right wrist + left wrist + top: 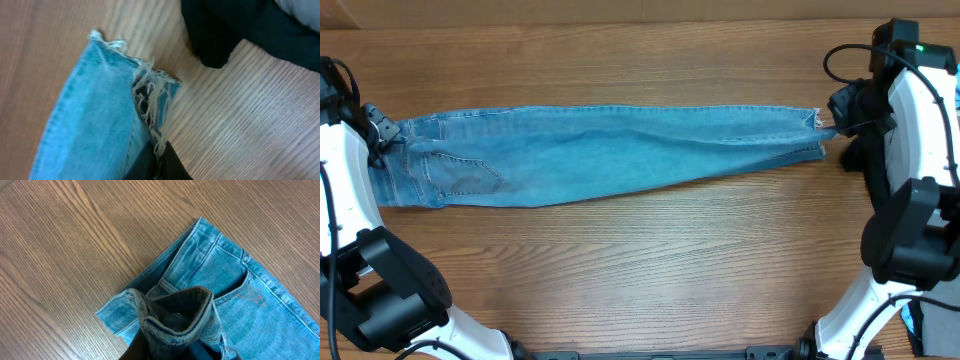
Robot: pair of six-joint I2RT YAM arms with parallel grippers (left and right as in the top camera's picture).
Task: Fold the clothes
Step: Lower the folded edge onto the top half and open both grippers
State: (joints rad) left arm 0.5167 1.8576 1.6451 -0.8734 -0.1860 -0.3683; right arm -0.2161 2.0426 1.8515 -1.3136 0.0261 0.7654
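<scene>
Now faded light-blue denim jeans (600, 150) stretched across wooden desk (640, 270); left end effector (383, 133) clamped on waistband, right end effector (829, 123) clamped on frayed hem; black cloth (225, 35) near hem.

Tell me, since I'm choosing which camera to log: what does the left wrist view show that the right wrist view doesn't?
Only the left wrist: the waistband, bunched and lifted, and a stitched pocket. Only the right wrist: the frayed leg hem and a dark cloth-like shape beyond it. Both: the light-blue jeans on the wooden table.
</scene>
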